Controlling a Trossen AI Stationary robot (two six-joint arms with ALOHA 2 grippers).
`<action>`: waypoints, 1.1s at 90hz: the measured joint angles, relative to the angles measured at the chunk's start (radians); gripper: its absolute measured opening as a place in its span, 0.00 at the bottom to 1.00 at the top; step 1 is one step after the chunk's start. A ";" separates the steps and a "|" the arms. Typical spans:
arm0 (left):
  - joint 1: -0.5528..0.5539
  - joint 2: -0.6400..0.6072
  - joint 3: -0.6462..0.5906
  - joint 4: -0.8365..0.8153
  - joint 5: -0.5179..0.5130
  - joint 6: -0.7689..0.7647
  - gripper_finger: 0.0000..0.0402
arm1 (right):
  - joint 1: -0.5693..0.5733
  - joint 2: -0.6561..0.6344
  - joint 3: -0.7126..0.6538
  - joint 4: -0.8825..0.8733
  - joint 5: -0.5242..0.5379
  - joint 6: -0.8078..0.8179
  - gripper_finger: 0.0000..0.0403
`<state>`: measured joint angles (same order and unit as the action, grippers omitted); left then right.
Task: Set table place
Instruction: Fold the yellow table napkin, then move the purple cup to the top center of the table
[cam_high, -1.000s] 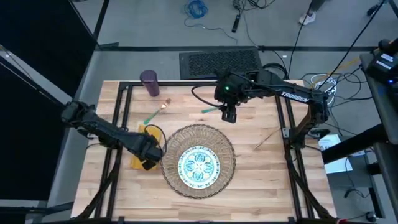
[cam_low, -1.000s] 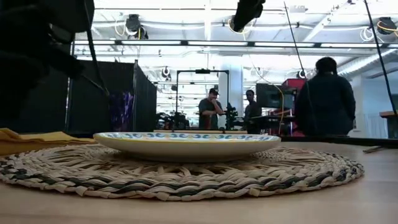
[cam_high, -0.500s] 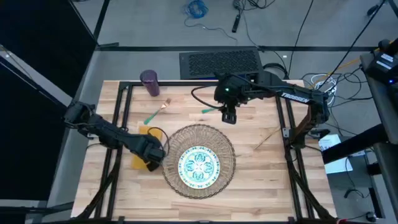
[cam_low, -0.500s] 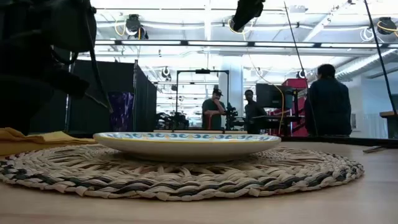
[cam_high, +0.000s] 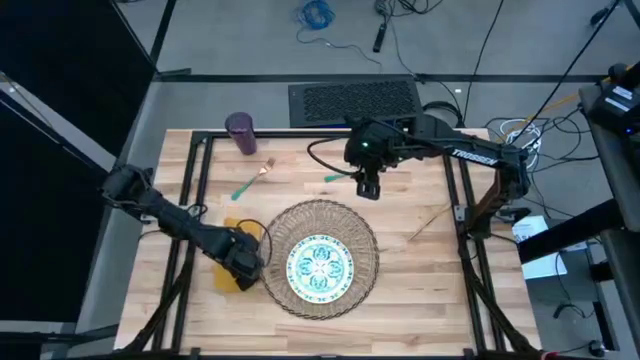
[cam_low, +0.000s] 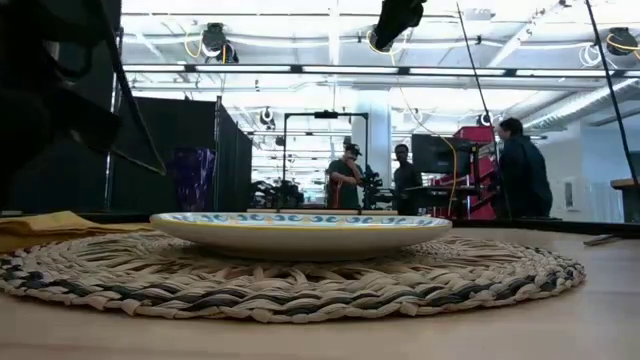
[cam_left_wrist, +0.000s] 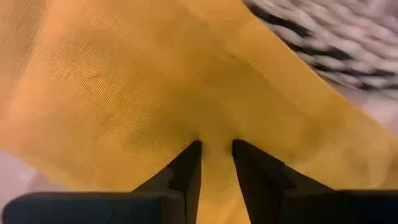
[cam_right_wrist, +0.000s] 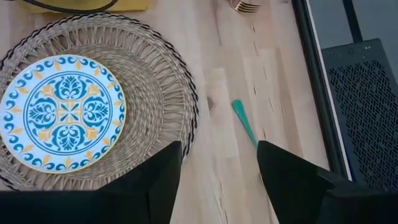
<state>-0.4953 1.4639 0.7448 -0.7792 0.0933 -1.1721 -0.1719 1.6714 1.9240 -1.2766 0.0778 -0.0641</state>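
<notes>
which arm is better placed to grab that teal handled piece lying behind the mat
Right. The right gripper hangs open just above the teal-handled cutlery, which lies bare on the table between its fingers in the wrist view. The left gripper is down at the napkin, pinching it beside the placemat.

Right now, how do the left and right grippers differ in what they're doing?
The left gripper is down at the placemat's left edge, fingers nearly shut, pinching the yellow napkin. The right gripper hangs open above bare table beyond the placemat, holding nothing, over a teal-handled utensil. Both are dark two-finger grippers.
</notes>
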 joint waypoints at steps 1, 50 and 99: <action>0.000 0.000 0.007 -0.005 0.000 0.002 0.20 | 0.000 0.000 0.000 0.000 0.000 0.000 0.49; 0.132 -0.088 0.343 -0.593 -0.624 0.208 0.20 | -0.029 -0.013 -0.001 -0.042 0.157 -0.110 0.49; 0.722 -0.577 0.281 0.300 -0.317 1.080 0.20 | -0.391 -0.698 -0.657 0.483 -0.233 -0.269 0.49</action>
<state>0.2262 0.8870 1.0258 -0.4789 -0.2238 -0.0923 -0.5624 0.9738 1.2668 -0.7941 -0.1550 -0.3333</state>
